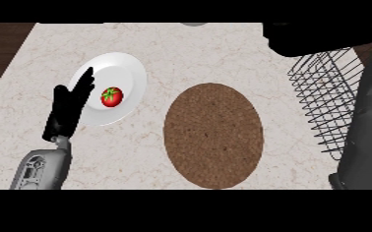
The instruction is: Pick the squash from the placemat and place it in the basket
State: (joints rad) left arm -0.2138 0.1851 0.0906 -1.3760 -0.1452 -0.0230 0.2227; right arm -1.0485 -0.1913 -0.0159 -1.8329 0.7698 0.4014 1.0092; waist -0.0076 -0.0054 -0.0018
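The brown oval placemat [212, 135] lies in the middle of the counter with nothing on it. No squash shows anywhere in the head view. The wire basket [328, 96] stands at the right edge. My right forearm [356, 142] rises along the right edge, and my right hand [312, 37] is a dark shape above the basket's far end; whether it holds anything is hidden. My left hand [69, 108] rests open at the left, fingers up, beside the white plate.
A white plate [123, 69] at the left carries a red tomato [111, 97]. A grey round object [193, 24] peeks in at the counter's far edge. Dark wood [13, 42] borders the counter at the far left.
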